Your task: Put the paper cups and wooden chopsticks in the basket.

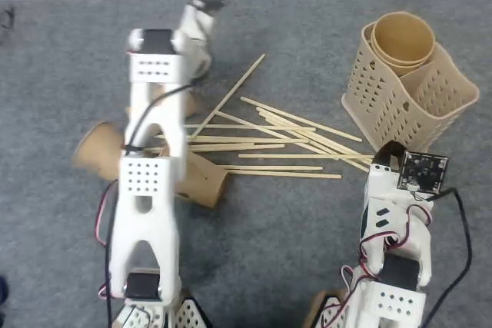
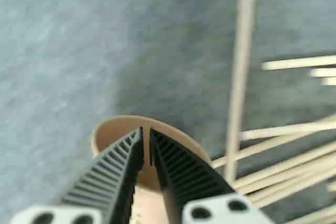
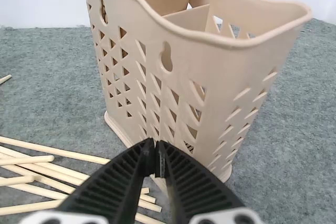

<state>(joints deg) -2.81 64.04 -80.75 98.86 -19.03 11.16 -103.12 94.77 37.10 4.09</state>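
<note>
1. Brown paper cups: a nested stack [image 1: 403, 36] stands upright in one compartment of the basket. One loose cup [image 1: 206, 182] lies on its side left of centre, another [image 1: 92, 147] nearer the left edge of the grey mat [image 1: 292, 251]. The left arm covers part of them, so the count is uncertain.
2. Pale wooden chopsticks [image 1: 284, 147]: a flat scatter mid-mat, between the loose cups and the basket.
3. Beige perforated plastic basket [image 1: 442, 101]: divided, upright near the far right corner.
4. Left gripper [image 2: 146, 140]: jaws narrowed to a slit over a cup rim [image 2: 113, 127], likely to take it. Whether they pinch the rim is unclear.
5. Right gripper [image 3: 156, 153]: jaws together, empty, low before the basket wall.
</note>
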